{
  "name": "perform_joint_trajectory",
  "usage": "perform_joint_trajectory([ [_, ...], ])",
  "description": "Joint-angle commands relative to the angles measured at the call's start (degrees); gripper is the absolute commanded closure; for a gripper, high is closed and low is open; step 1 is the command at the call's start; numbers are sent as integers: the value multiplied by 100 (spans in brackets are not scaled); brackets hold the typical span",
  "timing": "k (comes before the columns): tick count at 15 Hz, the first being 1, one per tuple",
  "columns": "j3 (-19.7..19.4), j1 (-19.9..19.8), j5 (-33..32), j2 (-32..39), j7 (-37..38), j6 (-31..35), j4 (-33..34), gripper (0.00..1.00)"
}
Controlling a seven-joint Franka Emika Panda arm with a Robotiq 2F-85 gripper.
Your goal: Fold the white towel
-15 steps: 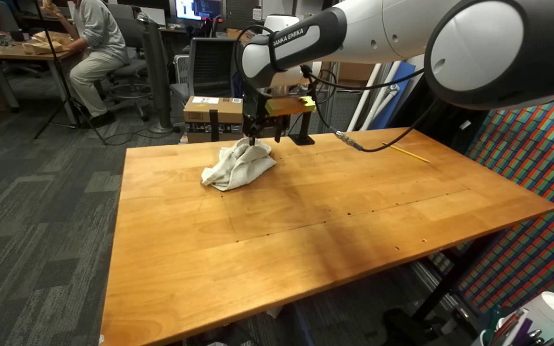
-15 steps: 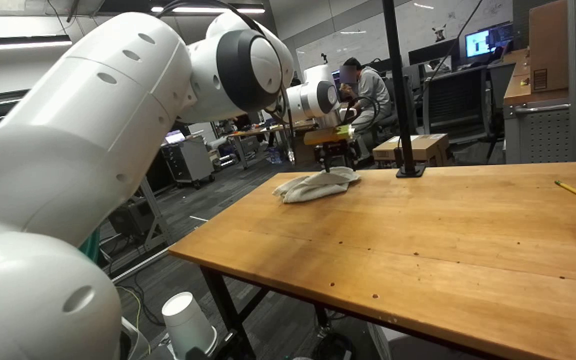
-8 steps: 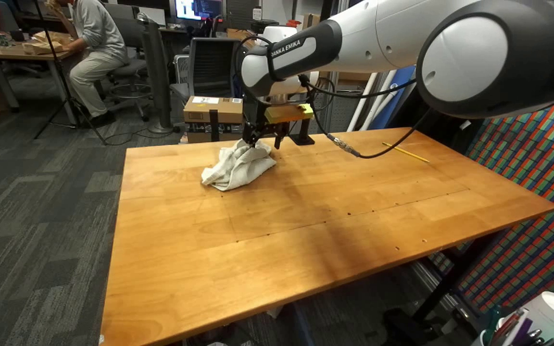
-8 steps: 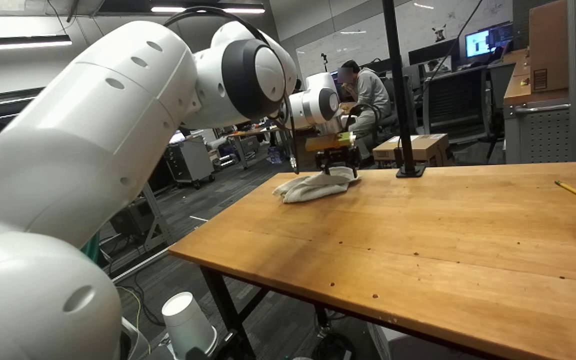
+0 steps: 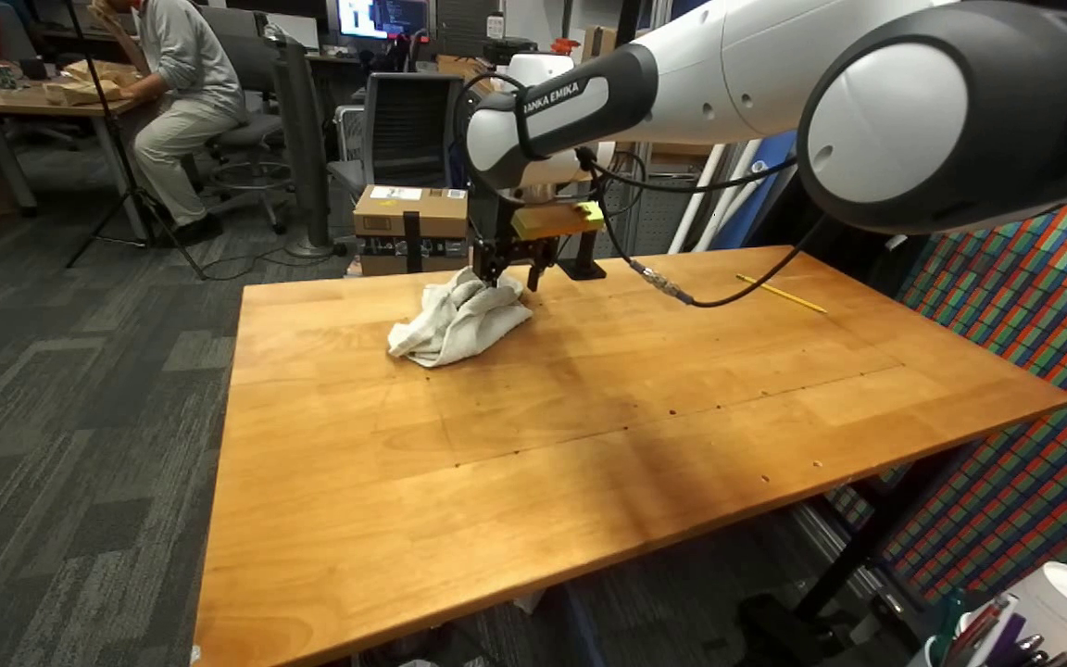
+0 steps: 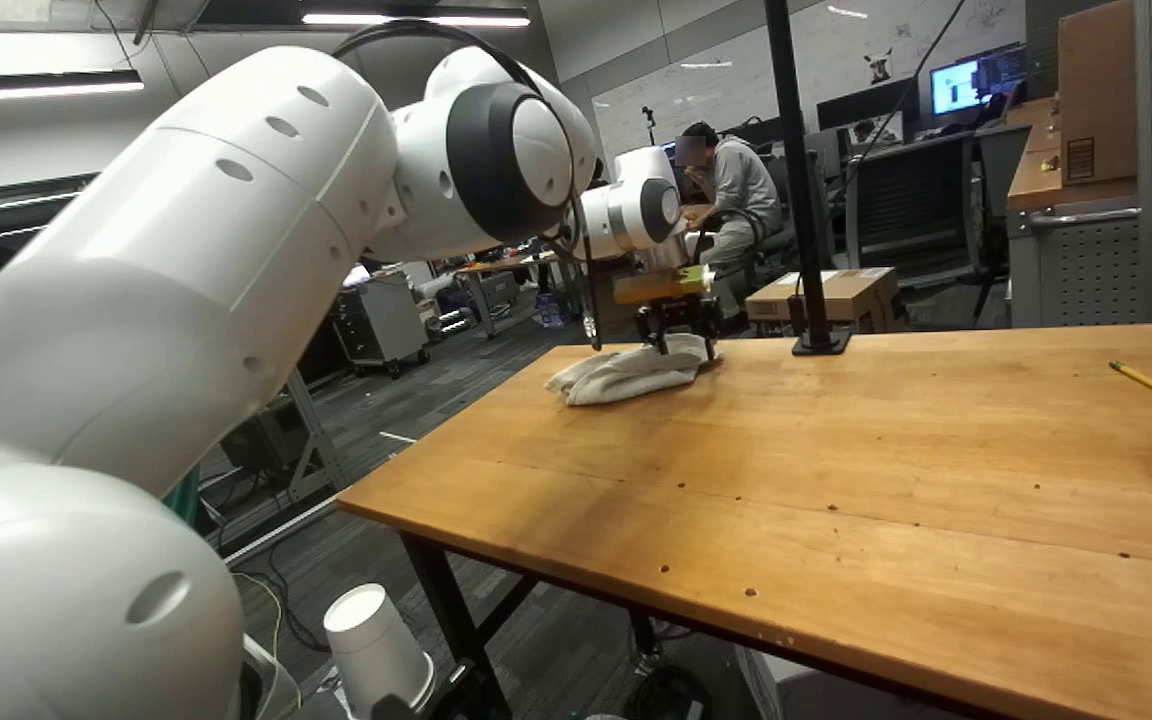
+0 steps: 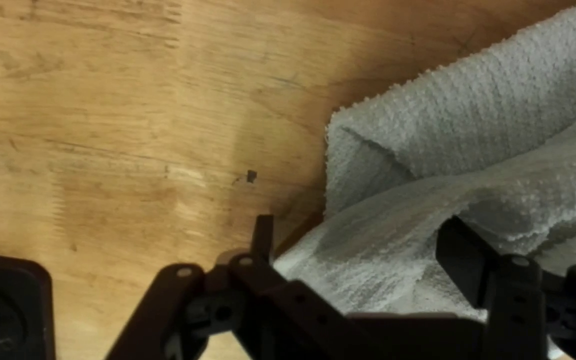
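Note:
The white towel [image 5: 459, 320] lies crumpled in loose folds near the far left corner of the wooden table in an exterior view. It also shows in an exterior view [image 6: 626, 378], and fills the right side of the wrist view [image 7: 473, 135]. My gripper [image 5: 512, 283] is open and points down at the towel's edge; it also shows in an exterior view [image 6: 686, 352]. In the wrist view the jaws [image 7: 357, 222] stand wide apart: the right finger is over the towel's folds, the left one over bare wood just beside its edge. Whether the fingertips touch the towel cannot be told.
The wooden table [image 5: 589, 482] has its edge close behind the towel. A black post on a base [image 6: 821, 342] stands at that edge near the gripper. A yellow pencil [image 5: 782, 294] lies farther along the table. A cardboard box [image 5: 411, 227] is beyond the edge.
My gripper has come down a little toward the towel, mostly in the first half second and only slightly since. The towel has not visibly moved.

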Motion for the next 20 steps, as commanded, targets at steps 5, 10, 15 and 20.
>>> perform_joint_trajectory([
  [5,-26,-12,-24,168,-62,-113,314,14],
  [10,-38,-11,-31,204,-59,-115,313,2],
  [15,-62,-2,-56,223,-57,-120,272,16],
  [20,-74,7,-70,201,-59,-122,243,56],
])
